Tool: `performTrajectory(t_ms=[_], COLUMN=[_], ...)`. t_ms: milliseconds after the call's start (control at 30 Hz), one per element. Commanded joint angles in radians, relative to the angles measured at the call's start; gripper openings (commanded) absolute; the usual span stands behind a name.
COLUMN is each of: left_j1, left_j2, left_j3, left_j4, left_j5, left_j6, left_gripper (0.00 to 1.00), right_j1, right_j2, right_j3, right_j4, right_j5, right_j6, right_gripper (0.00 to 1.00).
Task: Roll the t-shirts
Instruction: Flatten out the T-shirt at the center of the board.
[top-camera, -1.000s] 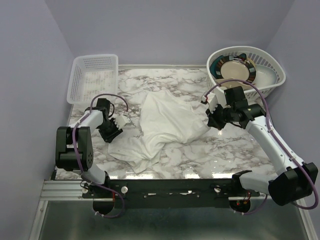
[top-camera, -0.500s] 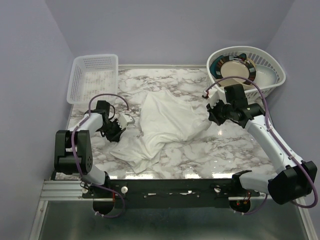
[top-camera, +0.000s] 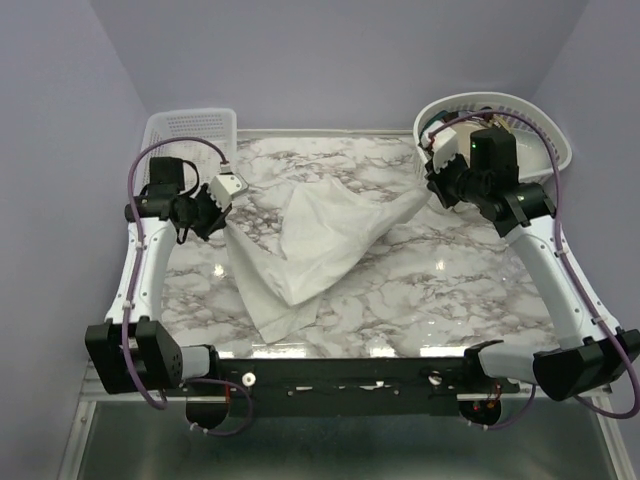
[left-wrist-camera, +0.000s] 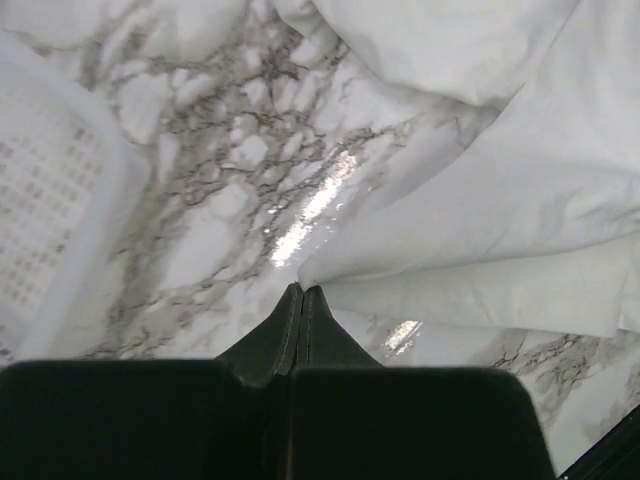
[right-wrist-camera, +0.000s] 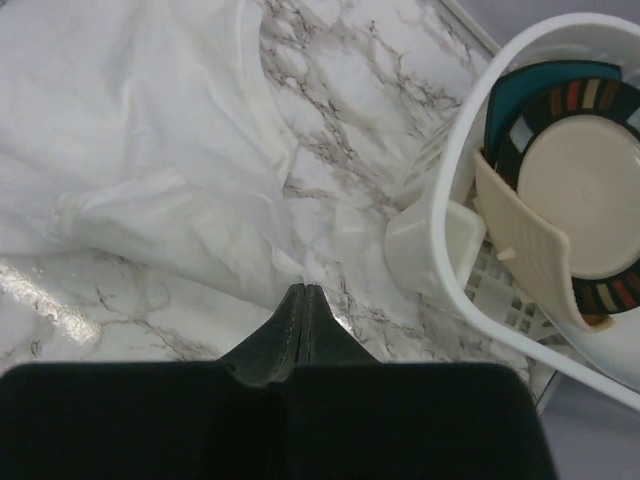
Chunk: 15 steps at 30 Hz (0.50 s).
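The marble table (top-camera: 450, 290) is the biggest thing here. A white t-shirt (top-camera: 310, 250) is in the middle of it. Two corners are held up and the cloth is stretched between the arms. Its lower part lies crumpled on the table toward the near edge. At the far right sits a round white basket (top-camera: 545, 140) with a striped plate (right-wrist-camera: 585, 190) standing in it. At the far left sits a boxy white basket (top-camera: 190, 125). The left gripper (left-wrist-camera: 300, 290) has its fingers pressed together on the shirt's left corner. The right gripper (right-wrist-camera: 303, 288) pinches the right corner, near the round basket.
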Motion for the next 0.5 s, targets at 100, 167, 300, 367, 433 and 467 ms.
performTrajectory(t_ms=[100, 167, 300, 367, 433, 467], left_j1=[0.047, 0.071, 0.08, 0.08, 0.08, 0.08], left_j2=[-0.165, -0.211, -0.291, -0.34, -0.395, -0.412], left_j3=[0.165, 0.213, 0.256, 0.262, 0.264, 0.265], left_j4=[-0.041, 0.021, 0.139, 0.222, 0.316, 0.351], left_j5=[-0.062, -0.093, -0.169, -0.235, -0.283, -0.33], left_j6=[-0.113, -0.173, -0.248, -0.285, -0.324, -0.339], left_gripper=[0.0, 0.0, 0.0, 0.0, 0.0, 0.0], right_j1=[-0.017, -0.017, -0.017, -0.017, -0.017, -0.019], right_j2=[-0.02, -0.021, -0.017, -0.021, -0.037, -0.043], right_j3=[0.233, 0.331, 0.466, 0.515, 0.54, 0.566], right_j4=[0.026, 0.038, 0.081, 0.1, 0.127, 0.137], right_j5=[0.131, 0.15, 0.184, 0.217, 0.233, 0.236], right_j6=[-0.021, -0.05, -0.09, -0.114, -0.137, -0.145], right_gripper=[0.0, 0.0, 0.0, 0.0, 0.0, 0.0])
